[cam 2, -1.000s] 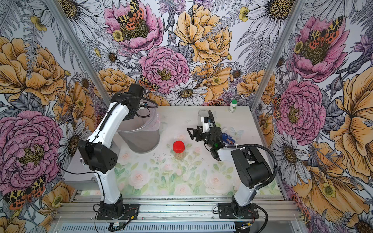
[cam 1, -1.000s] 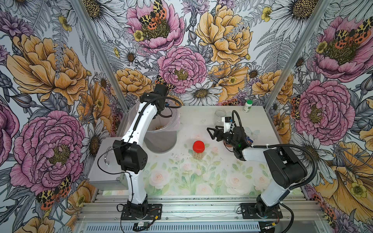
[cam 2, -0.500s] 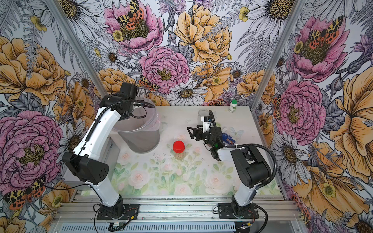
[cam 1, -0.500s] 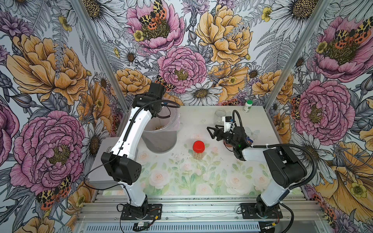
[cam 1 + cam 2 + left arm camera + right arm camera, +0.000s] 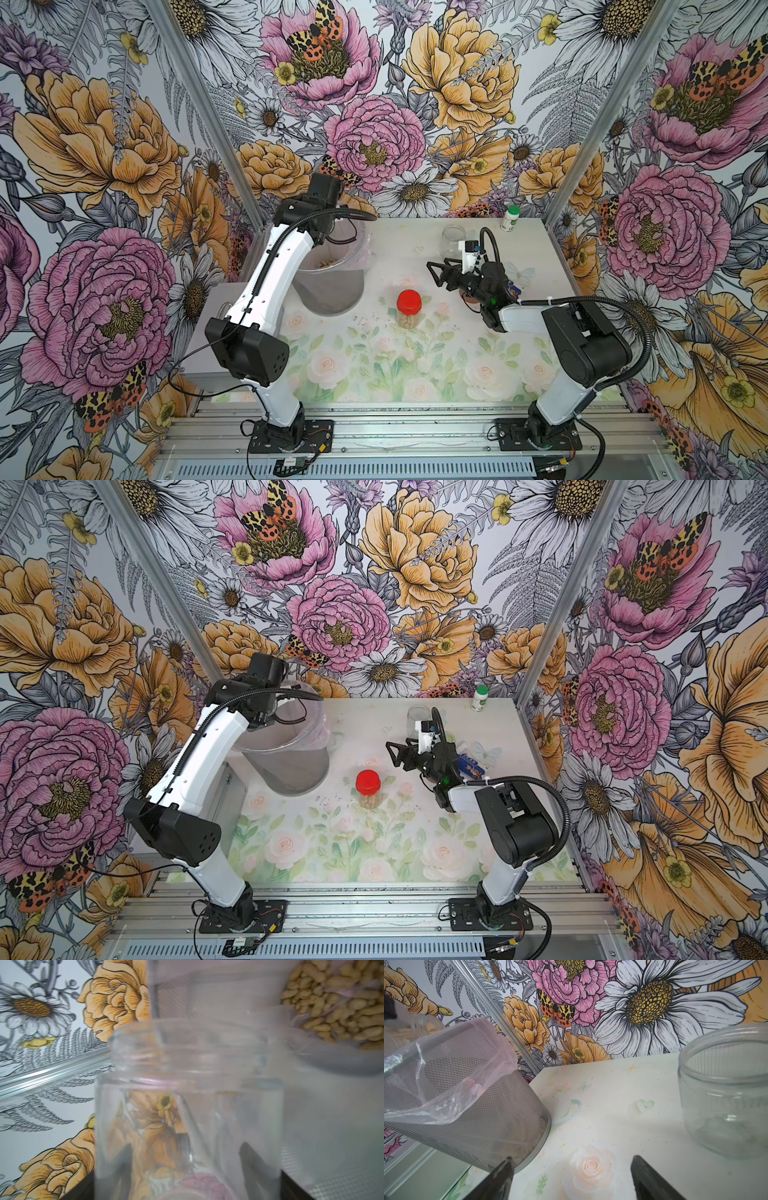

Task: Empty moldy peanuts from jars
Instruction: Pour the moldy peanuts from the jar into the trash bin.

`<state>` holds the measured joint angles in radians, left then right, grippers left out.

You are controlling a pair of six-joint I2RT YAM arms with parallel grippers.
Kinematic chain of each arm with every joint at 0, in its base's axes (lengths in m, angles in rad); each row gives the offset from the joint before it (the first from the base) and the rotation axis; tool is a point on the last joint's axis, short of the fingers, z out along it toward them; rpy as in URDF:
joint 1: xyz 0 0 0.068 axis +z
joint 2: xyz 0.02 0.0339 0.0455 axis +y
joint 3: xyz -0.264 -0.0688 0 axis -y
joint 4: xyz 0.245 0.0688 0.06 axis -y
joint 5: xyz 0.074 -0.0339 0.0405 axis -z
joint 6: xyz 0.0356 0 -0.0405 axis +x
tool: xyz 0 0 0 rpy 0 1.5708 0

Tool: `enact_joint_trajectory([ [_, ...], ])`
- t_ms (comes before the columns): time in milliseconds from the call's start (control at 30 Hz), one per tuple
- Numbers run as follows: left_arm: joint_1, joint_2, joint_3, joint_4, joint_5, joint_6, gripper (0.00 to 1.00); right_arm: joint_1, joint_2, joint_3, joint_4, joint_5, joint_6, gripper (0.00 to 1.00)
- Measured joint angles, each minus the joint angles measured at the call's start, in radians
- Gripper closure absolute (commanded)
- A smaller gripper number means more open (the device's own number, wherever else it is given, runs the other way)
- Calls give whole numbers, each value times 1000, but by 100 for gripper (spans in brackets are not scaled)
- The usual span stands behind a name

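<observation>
My left gripper (image 5: 187, 1155) is shut on a clear, lidless, empty jar (image 5: 187, 1088), held over the lined mesh bin (image 5: 332, 286) at the back left; in both top views the wrist hides the fingers. Pale moldy peanuts (image 5: 342, 1012) lie in the bin's liner and show in a top view as peanuts (image 5: 326, 262). A red-lidded jar (image 5: 409, 309) with peanuts in it stands mid-table. Another empty lidless jar (image 5: 453, 241) stands at the back. My right gripper (image 5: 438, 272) hangs open between these two jars, with nothing between its fingers (image 5: 506, 1169).
A white bottle with a green cap (image 5: 511, 218) stands at the back right corner. A small blue object (image 5: 469, 766) lies beside my right wrist. Dark crumbs dot the table around the red-lidded jar. The bin's plastic liner (image 5: 446, 1076) hangs over its rim.
My left arm's elbow has swung down and toward the front left, while its wrist has stayed over the bin. The right arm and the jars on the table have not moved.
</observation>
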<state>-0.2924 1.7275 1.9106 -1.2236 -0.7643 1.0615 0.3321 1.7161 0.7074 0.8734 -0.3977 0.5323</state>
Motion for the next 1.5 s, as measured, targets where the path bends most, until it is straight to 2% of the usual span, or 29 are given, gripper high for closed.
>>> enact_joint_trajectory([
  [67,14,48,7,-47,14,-8,67,0,0,0,0,0,2,11],
  [167,23,122,107,-61,23,-12,65,0,-1,0,-2,0,-1,11],
  [267,21,92,101,-25,44,-30,69,0,0,0,-2,0,-1,12],
  [333,21,72,82,-56,37,-24,67,0,0,0,-1,0,-1,12],
  [400,14,100,161,-98,33,-13,65,0,0,0,-1,0,2,11],
  [500,-9,107,247,-60,32,-16,66,0,0,0,-1,0,2,12],
  [633,-52,39,172,-52,33,-50,66,0,0,0,-1,-4,2,11],
  [767,-6,47,157,-63,61,-119,66,0,0,1,-2,-31,2,11],
  [900,39,30,162,-70,209,-201,66,-9,0,20,-31,-84,2,11],
  [1033,71,-27,166,-55,497,-278,65,-25,-20,52,-69,-168,10,11],
  [1133,74,-82,156,-30,652,-306,64,-42,-52,77,-89,-234,27,10],
  [1300,55,-131,157,10,838,-352,62,-78,-117,101,-84,-318,88,9],
  [1500,-21,-132,124,101,1017,-410,61,-126,-175,100,33,-402,260,6],
])
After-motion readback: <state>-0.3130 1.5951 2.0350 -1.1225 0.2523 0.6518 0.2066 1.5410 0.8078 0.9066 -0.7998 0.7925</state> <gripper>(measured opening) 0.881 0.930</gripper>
